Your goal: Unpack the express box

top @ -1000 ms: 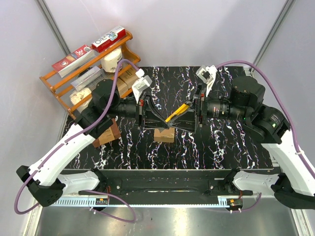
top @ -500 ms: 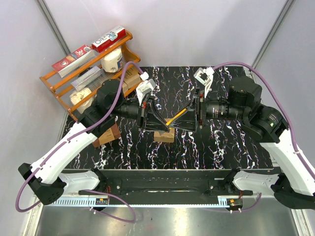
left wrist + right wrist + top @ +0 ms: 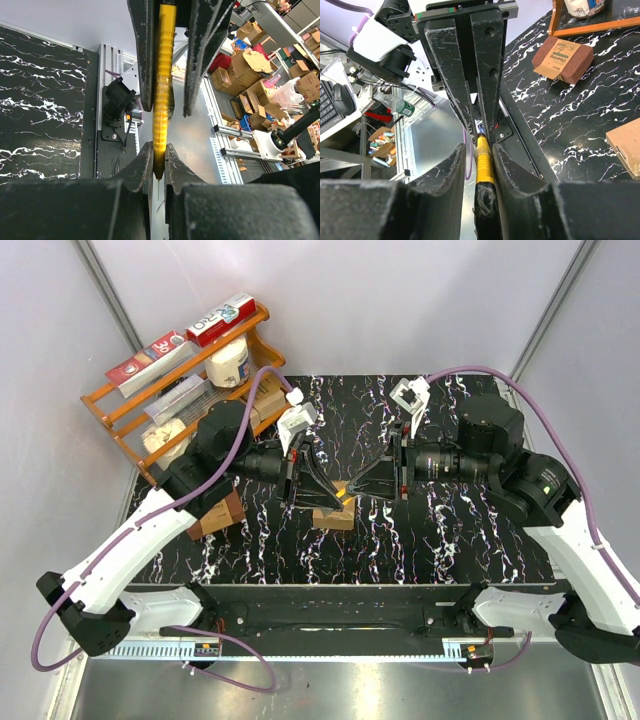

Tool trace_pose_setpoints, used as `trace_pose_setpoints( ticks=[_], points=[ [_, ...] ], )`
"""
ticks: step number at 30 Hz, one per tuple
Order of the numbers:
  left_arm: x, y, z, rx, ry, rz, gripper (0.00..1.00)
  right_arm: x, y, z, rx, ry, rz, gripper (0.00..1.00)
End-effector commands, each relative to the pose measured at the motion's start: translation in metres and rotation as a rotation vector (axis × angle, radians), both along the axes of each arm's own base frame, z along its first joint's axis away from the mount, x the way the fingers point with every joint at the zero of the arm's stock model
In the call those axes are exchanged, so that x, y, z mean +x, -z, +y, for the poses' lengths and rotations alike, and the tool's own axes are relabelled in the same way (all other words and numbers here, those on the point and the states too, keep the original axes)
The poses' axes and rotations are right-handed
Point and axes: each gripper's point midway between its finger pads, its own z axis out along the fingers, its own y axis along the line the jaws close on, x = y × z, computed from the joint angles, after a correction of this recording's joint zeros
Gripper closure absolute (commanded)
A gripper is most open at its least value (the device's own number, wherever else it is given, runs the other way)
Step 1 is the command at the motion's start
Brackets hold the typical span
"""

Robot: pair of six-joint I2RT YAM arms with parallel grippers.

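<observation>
Two arms meet over the middle of the black, white-veined surface [image 3: 470, 530], their pincers pointing at each other tip to tip. The left pincer [image 3: 159, 151] is almost fully closed, its fingers [image 3: 143, 165] pinching the narrow end of a yellow tool [image 3: 163, 75]. The right pincer [image 3: 480, 150] is still closing around the thicker end of the same tool. The tool is held only by the left pincer so far, clear of the surface. The express box [image 3: 335, 519], plain light-brown cardboard, sits on the surface near its centre, a little toward the near edge, directly below the joined pincers; whether they touch it cannot be told. A darker reddish-brown box [image 3: 563, 59] with a printed label lies near the left edge. A wooden rack [image 3: 105, 400] of packaged goods stands at the far left corner.
</observation>
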Motion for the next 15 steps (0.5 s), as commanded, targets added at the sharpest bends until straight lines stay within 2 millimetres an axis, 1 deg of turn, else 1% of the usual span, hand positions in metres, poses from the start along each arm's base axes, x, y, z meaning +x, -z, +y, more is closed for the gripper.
trace_pose_setpoints(
  ticks=[1, 2, 4, 6, 7, 8, 9, 11, 12, 15],
  points=[
    [0.018, -0.004, -0.006, -0.001, -0.069, -0.034, 1.0, -0.01, -0.012, 0.004, 0.037, -0.066, -0.03, 0.72],
    [0.018, -0.003, -0.007, 0.002, -0.068, -0.034, 1.0, -0.009, -0.012, 0.004, 0.035, -0.063, -0.034, 0.86],
    [0.019, -0.001, -0.006, 0.01, -0.073, -0.036, 0.99, -0.005, -0.009, 0.005, 0.022, -0.047, -0.035, 0.98],
    [0.02, -0.002, -0.006, 0.011, -0.077, -0.047, 0.9, 0.0, -0.005, 0.004, 0.004, -0.019, -0.038, 1.0],
    [0.02, -0.001, -0.005, 0.018, -0.084, -0.046, 0.82, 0.002, -0.004, 0.003, 0.0, -0.008, -0.042, 1.0],
    [0.021, -0.001, -0.005, 0.02, -0.089, -0.05, 0.77, 0.004, -0.002, 0.002, -0.011, 0.001, -0.042, 1.0],
    [0.022, -0.002, -0.005, 0.017, -0.096, -0.062, 0.61, 0.009, 0.0, 0.002, -0.018, 0.026, -0.047, 1.0],
    [0.025, -0.002, -0.004, 0.026, -0.118, -0.067, 0.46, 0.011, 0.0, 0.0, -0.022, 0.046, -0.056, 1.0],
    [0.027, -0.002, -0.004, 0.027, -0.126, -0.074, 0.28, 0.015, 0.0, -0.001, -0.026, 0.065, -0.06, 1.0],
    [0.03, -0.001, -0.002, 0.034, -0.142, -0.085, 0.23, 0.016, -0.001, -0.002, -0.025, 0.073, -0.066, 1.0]
  ],
)
